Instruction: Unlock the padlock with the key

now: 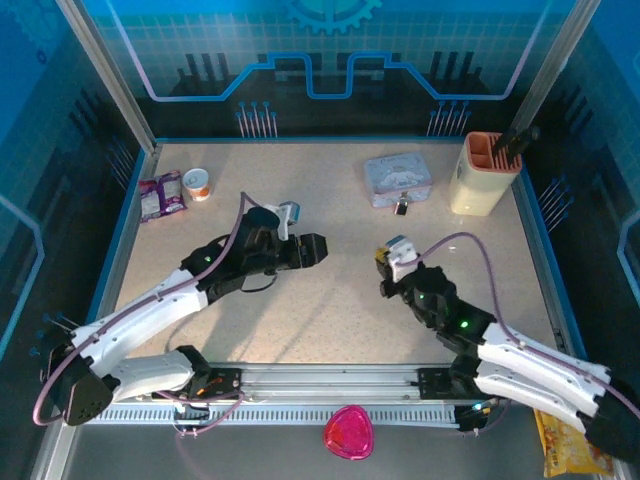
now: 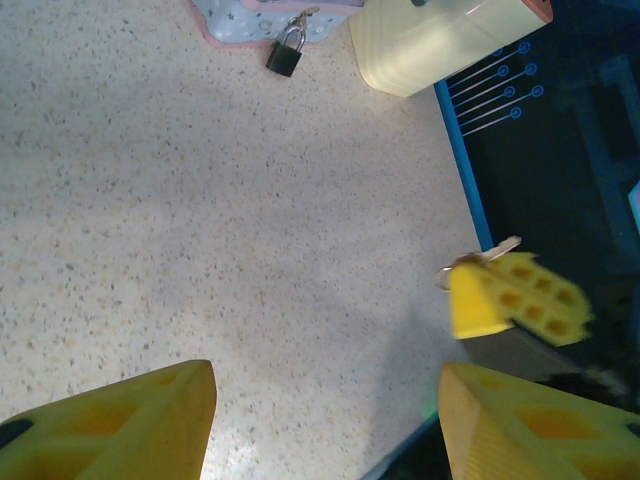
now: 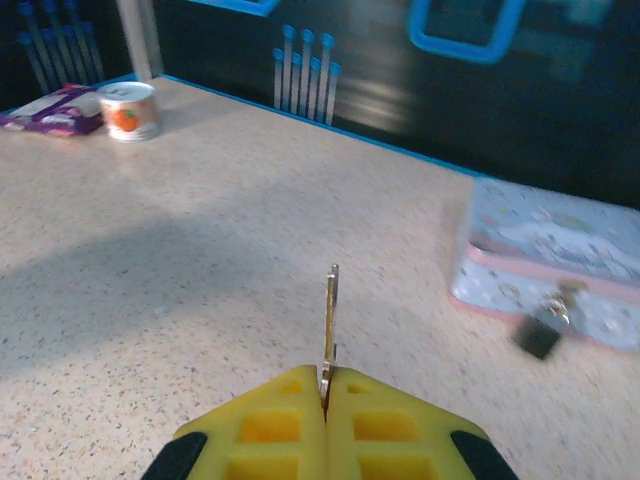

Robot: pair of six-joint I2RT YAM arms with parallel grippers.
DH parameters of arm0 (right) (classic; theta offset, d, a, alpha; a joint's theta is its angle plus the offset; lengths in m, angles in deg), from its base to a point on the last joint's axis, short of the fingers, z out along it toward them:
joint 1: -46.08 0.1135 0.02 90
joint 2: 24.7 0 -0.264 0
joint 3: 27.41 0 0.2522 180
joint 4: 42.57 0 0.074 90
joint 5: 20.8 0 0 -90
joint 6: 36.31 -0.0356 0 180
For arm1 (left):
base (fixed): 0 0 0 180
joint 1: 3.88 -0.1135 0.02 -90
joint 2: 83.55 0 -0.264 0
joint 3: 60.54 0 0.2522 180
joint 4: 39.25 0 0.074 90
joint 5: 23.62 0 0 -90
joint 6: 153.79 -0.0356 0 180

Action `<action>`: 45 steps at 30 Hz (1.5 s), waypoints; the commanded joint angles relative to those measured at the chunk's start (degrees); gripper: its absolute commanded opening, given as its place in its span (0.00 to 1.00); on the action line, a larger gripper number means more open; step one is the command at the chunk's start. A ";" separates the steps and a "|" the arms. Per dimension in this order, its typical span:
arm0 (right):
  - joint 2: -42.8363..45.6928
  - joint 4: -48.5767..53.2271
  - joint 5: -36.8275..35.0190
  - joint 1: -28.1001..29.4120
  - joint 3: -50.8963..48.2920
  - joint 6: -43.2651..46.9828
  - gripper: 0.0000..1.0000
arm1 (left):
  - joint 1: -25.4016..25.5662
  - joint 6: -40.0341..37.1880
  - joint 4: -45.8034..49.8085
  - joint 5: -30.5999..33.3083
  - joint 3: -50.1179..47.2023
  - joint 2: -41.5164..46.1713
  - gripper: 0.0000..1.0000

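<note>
Dark and small, the padlock is sitting against the front edge of the pale tin right of centre near the table's back, showing too blurred in the right wrist view to make out its keyhole. The right gripper is pinching the key between pressed-together pads that are hiding its head, well short of the lock. The left gripper is hovering mid-table, jaws spread on nothing.
</note>
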 commanded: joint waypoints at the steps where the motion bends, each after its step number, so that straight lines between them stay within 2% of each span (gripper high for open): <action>1: 2.78 24.97 4.80 -4.58 6.80 -13.49 0.00 | -0.13 -4.10 -5.67 1.38 0.87 -4.93 0.61; 6: 2.96 39.90 6.59 -7.89 14.98 -18.68 0.00 | 1.46 -4.54 -9.41 1.22 6.82 -17.24 0.60; 11: 5.53 46.17 7.70 -8.19 19.62 -21.25 0.00 | 3.71 -6.82 -13.76 0.95 16.20 -32.15 0.60; 14: 7.18 48.76 8.22 -8.20 21.75 -22.07 0.00 | 4.57 -8.52 -13.60 3.15 23.53 -40.79 0.60; 20: 12.89 53.81 6.31 -8.36 25.29 -23.44 0.00 | 8.36 -9.88 -1.50 16.84 44.67 -56.86 0.66; 28: 22.32 57.60 3.89 -8.38 28.56 -23.89 0.00 | 9.28 -6.81 11.26 27.64 70.12 -74.51 0.67; 35: 27.09 58.04 4.12 -8.37 28.25 -24.55 0.00 | 9.27 -4.15 19.28 32.81 88.70 -87.24 0.66; 44: 28.68 57.15 7.00 -8.42 26.14 -25.58 0.00 | 8.45 -2.89 12.65 32.82 94.23 -94.53 0.61; 45: 28.78 56.84 7.42 -8.39 24.99 -25.81 0.00 | 8.02 -0.93 13.12 31.93 95.47 -95.38 0.59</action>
